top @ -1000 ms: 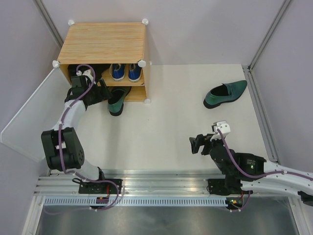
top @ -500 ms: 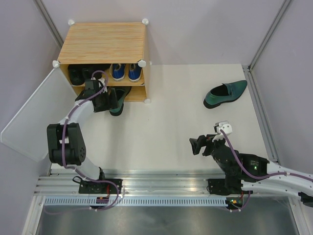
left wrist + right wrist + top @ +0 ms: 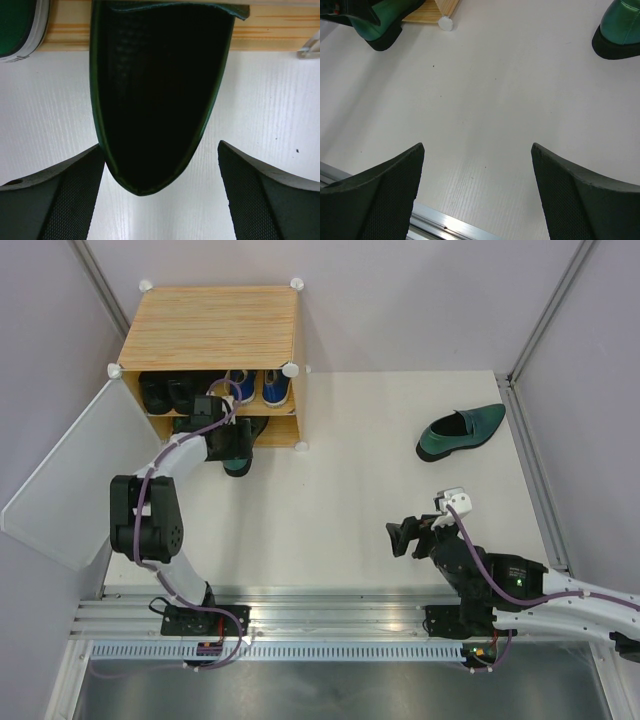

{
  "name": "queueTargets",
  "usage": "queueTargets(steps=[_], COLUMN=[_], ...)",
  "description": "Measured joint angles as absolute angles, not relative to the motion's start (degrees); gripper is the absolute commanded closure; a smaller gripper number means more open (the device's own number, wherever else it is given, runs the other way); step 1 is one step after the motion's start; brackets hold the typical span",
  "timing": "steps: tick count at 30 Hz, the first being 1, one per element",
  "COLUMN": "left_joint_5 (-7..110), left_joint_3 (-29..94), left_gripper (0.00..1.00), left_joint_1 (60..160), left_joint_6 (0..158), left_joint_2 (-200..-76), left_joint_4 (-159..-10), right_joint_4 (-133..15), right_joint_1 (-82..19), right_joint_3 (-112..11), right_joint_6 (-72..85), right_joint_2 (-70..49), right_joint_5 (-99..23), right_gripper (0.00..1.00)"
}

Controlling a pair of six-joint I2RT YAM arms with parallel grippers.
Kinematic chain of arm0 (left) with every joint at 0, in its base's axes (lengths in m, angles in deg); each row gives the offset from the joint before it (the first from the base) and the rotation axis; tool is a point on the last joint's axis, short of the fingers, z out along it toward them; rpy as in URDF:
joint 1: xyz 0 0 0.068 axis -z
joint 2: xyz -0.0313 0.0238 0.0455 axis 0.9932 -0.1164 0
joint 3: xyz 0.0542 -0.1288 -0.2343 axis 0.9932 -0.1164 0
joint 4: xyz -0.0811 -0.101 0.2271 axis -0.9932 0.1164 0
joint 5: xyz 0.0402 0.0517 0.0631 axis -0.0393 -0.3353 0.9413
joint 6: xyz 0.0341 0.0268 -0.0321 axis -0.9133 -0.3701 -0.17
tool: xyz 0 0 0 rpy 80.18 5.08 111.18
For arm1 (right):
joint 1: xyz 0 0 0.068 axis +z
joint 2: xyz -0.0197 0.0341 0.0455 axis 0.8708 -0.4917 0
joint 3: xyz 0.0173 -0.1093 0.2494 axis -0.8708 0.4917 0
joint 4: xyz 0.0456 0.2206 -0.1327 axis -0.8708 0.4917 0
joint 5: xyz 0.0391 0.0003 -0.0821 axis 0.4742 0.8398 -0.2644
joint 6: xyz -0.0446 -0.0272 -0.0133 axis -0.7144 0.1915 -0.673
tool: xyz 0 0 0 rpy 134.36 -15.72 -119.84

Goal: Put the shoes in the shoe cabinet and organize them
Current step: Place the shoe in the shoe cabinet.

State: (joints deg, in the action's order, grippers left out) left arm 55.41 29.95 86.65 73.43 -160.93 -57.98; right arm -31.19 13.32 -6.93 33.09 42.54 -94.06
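– Okay, top view, item by item?
– Item one: shoe cabinet (image 3: 210, 330), far left of the counter (image 3: 360, 500), with its frosted door (image 3: 65, 475) swung open to the left. Upper shelf: black boots (image 3: 165, 392) on the left, blue sneakers (image 3: 257, 388) on the right.
Item two: cabinet loafer (image 3: 238, 462), dark green, one end at the mouth of the lower shelf, the other out over the counter. My left tool (image 3: 233, 440) sits right at it.
Item three: loose loafer (image 3: 462, 432), far right, well apart from the cabinet. My right tool (image 3: 405, 537) hangs near the front edge with nothing beside it.
– Left wrist?
– Left tool: jaws wide, holding nothing. The cabinet loafer's pointed end lies between the fingers (image 3: 65, 200). The left finger is just beside its rim, and I cannot tell if it touches. The right finger stands apart. A green sneaker (image 3: 17, 25) shows in the top left corner, against the cabinet's wood edge.
– Right wrist?
– Right tool: jaws wide, only bare counter between them. The loose loafer is in the upper right corner. The cabinet loafer and a white corner connector (image 3: 445, 22) are at the upper left.
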Motion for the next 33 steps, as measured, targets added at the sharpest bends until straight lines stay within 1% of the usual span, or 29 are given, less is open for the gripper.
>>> queueTargets(steps=[2,4,7,9,10,11,12,14,15,16,20,33], left_joint_5=[56.83,57.47,58.41,59.11,59.52,59.81,59.98,60.15,60.37,60.55,60.72,60.94], left_joint_3=[30.36,30.91,31.87,32.33,32.68,33.09,33.35,34.03,34.43,34.97,36.11,40.15], left_gripper=[0.06,0.09,0.16,0.27,0.35,0.43,0.6,0.75,0.84,0.87,0.98,0.98], left_joint_1=[87.13,87.22,87.2,87.2,87.17,87.17,87.15,87.2,87.22,87.33,87.57,87.46], left_joint_6=[73.04,72.84,72.71,72.69,72.56,72.56,72.65,72.54,72.56,72.54,72.6,74.46], left_joint_2=[-161.89,-163.11,-165.34,-166.5,-167.0,-167.27,-167.33,-167.59,-167.61,-167.53,-167.51,-168.25], left_joint_4=[-57.95,-57.95,-57.95,-58.0,-57.93,-57.67,-57.39,-57.1,-56.86,-56.49,-55.79,-52.55], right_joint_4=[-31.19,-31.21,-31.45,-31.61,-31.61,-31.61,-31.65,-31.69,-31.76,-31.78,-31.94,-31.96], right_joint_1=[13.32,13.32,13.32,13.32,13.32,13.32,13.32,13.32,13.32,13.32,13.32,13.32], right_joint_3=[-6.93,-6.93,-6.93,-6.93,-6.93,-6.93,-6.93,-6.93,-6.93,-6.93,-6.93,-6.93], right_joint_6=[33.09,33.09,33.06,33.06,33.06,33.04,33.04,32.98,32.87,32.82,32.67,32.63], right_joint_2=[42.41,42.26,41.89,41.56,41.36,41.19,40.99,40.69,40.56,40.42,39.77,38.33], right_joint_5=[-94.08,-94.08,-94.1,-94.1,-94.12,-94.17,-94.19,-94.28,-94.3,-94.32,-94.34,-95.15], right_gripper=[0.09,0.09,0.09,0.09,0.09,0.09,0.09,0.09,0.09,0.09,0.09,0.09])
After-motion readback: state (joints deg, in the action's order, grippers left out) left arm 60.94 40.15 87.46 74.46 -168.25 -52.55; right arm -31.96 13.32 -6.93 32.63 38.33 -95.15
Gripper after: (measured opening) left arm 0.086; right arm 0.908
